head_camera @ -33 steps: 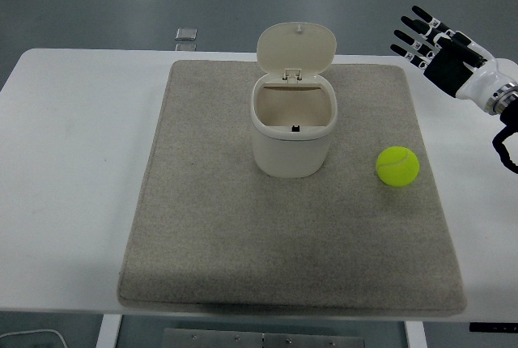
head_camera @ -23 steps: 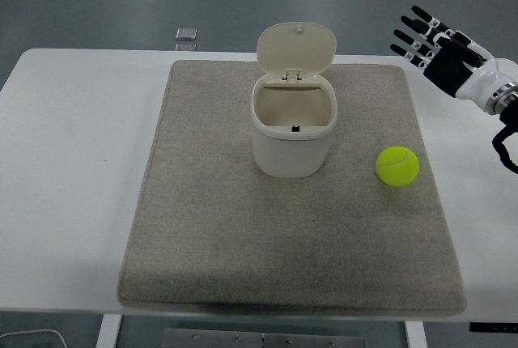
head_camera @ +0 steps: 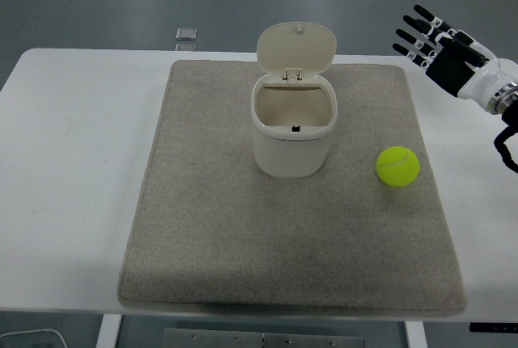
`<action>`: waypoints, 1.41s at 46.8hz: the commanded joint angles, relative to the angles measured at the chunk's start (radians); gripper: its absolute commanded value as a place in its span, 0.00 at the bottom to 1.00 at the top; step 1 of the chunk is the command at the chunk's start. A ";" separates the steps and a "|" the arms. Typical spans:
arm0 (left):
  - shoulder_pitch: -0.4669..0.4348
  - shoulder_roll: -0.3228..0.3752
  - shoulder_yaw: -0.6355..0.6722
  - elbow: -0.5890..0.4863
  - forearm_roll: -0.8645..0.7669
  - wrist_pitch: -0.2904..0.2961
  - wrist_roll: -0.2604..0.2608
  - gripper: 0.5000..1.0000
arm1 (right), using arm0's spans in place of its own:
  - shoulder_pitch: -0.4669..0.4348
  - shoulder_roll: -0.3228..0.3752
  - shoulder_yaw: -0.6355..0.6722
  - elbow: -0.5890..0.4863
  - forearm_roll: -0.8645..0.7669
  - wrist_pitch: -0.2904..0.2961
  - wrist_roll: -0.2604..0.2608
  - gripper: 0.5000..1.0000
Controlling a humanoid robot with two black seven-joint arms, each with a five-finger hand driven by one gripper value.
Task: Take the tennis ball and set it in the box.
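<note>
My right hand [head_camera: 443, 48] is spread wide, empty, at far right; the ball [head_camera: 397, 166] rests on the mat [head_camera: 202, 227], right of the open box [head_camera: 292, 125]. Risk I see: a careless descent could nudge the ball, rolling it off the mat.

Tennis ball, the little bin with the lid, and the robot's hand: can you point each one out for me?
tennis ball [head_camera: 397, 166], head view, centre of the ball
box [head_camera: 292, 154], head view, front wall
right hand [head_camera: 443, 48], head view, palm

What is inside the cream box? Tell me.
The box looks empty: bare inner walls and a small dark mark at its front rim. Its floor is hidden. The tennis ball lies outside it.
</note>
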 commanded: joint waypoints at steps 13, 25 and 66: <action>0.000 0.000 -0.001 -0.001 0.000 0.000 0.000 0.98 | 0.005 0.003 -0.003 -0.003 -0.008 -0.001 -0.001 0.83; 0.000 0.000 -0.001 0.001 0.000 0.000 0.000 0.98 | 0.005 -0.001 -0.008 -0.003 -0.023 0.000 -0.001 0.83; 0.000 0.000 -0.001 0.001 0.000 0.000 0.000 0.98 | 0.055 -0.046 -0.022 0.046 -0.473 0.000 -0.001 0.83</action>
